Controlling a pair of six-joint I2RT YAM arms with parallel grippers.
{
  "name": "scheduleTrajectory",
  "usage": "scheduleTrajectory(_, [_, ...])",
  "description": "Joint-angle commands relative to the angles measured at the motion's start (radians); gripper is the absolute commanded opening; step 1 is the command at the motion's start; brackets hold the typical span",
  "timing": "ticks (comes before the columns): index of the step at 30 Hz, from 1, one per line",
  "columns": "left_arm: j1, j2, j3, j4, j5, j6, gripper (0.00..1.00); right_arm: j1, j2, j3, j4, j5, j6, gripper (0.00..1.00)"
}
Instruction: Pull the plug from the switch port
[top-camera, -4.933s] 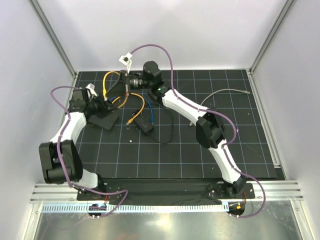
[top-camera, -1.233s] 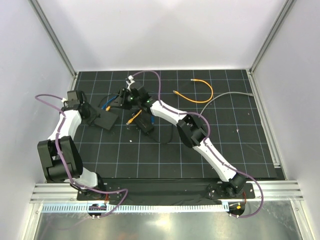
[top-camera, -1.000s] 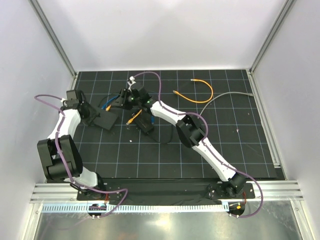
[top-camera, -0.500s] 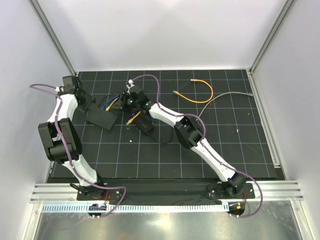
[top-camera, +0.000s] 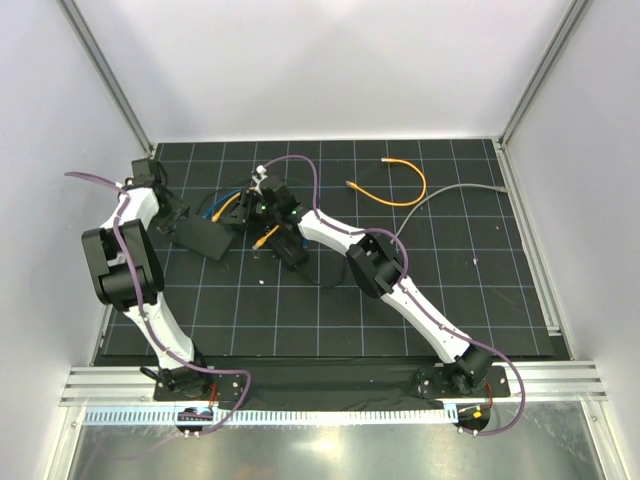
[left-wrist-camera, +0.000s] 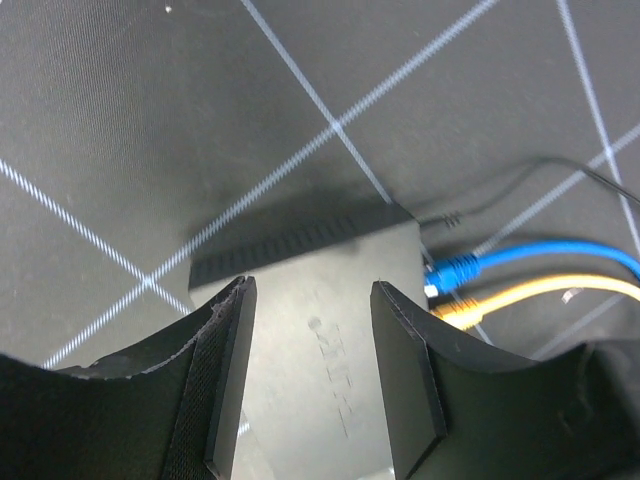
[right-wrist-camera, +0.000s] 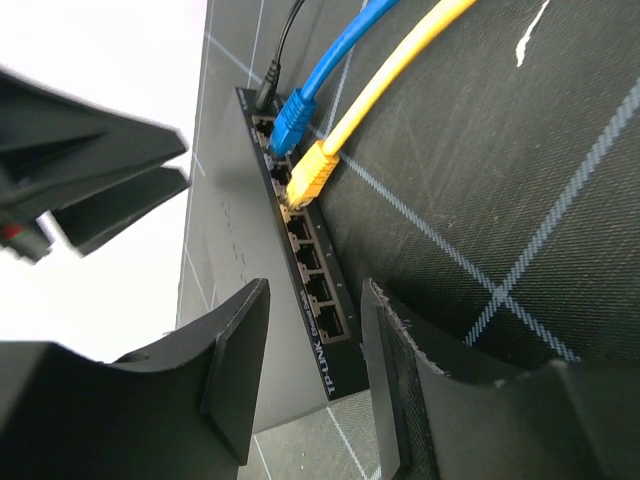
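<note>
Switch (top-camera: 205, 238), a flat black box, lies on the gridded black mat (top-camera: 480, 290) at its far left, with its socket row facing the right gripper (right-wrist-camera: 315, 300). A blue plug (right-wrist-camera: 293, 118) and a yellow plug (right-wrist-camera: 312, 175) sit in neighbouring sockets, next to a thin black cord (right-wrist-camera: 278, 50). The right gripper's jaws are spread just in front of the free sockets, holding nothing. The left gripper (left-wrist-camera: 312, 295) hangs over the switch's opposite side, jaws spread; whether it touches the box is unclear.
</note>
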Motion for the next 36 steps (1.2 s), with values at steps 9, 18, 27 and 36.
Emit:
scheduleTrajectory(9, [0.057, 0.080, 0.042, 0.079, 0.089, 0.014, 0.53, 0.013, -0.056, -0.061, 0.070, -0.081, -0.016, 0.47])
scheduleTrajectory(18, [0.057, 0.079, -0.001, 0.073, 0.134, -0.003, 0.52, 0.014, -0.068, -0.073, 0.090, -0.124, -0.019, 0.44])
scheduleTrajectory(27, [0.054, 0.024, -0.060, 0.020, 0.125, -0.002, 0.50, 0.036, -0.163, -0.223, 0.170, -0.118, -0.026, 0.43])
scheduleTrajectory(36, [0.028, -0.025, -0.043, -0.016, 0.028, 0.015, 0.52, 0.008, -0.176, -0.250, 0.184, -0.033, 0.080, 0.47])
